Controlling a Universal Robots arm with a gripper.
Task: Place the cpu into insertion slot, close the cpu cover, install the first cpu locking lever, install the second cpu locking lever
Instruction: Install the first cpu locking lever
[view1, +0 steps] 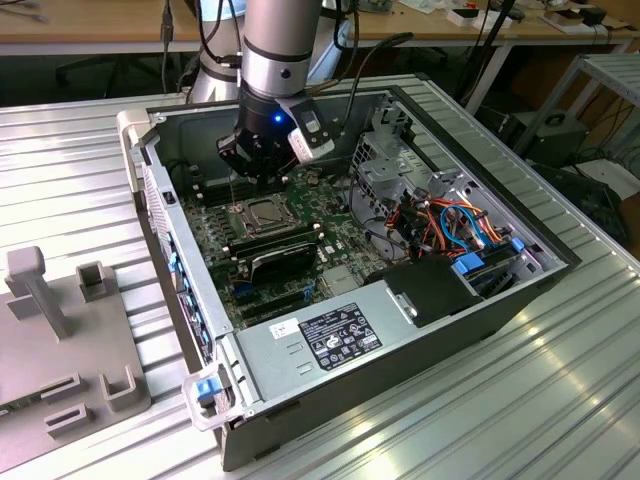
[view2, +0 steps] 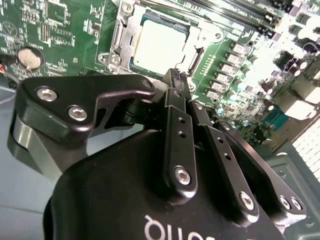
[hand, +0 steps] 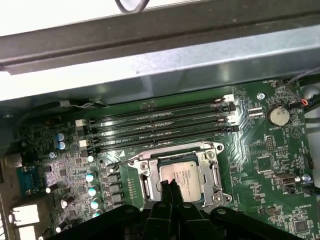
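The cpu (hand: 182, 174), a silver-grey square chip, lies flat in the insertion slot (hand: 154, 180) on the green motherboard. The cpu cover (hand: 216, 172), a silvery frame with a square window, lies down around it. In the second wrist view the cpu (view2: 160, 45) and the cpu cover (view2: 119, 37) sit just beyond my fingertips. My gripper (hand: 170, 186) is shut with nothing between its fingers, its tips over the chip's near edge. From the exterior view my gripper (view1: 250, 180) hangs just above the cpu (view1: 262, 212). I cannot tell how the locking levers stand.
Long black memory slots (hand: 160, 125) run beside the socket, with the case wall (hand: 150, 55) behind them. A coin battery (hand: 277, 116) sits on the board. A power supply (view1: 330, 335), a drive cage (view1: 385, 165) and loose cables (view1: 455, 225) crowd the case. A grey fixture (view1: 60, 340) stands outside.
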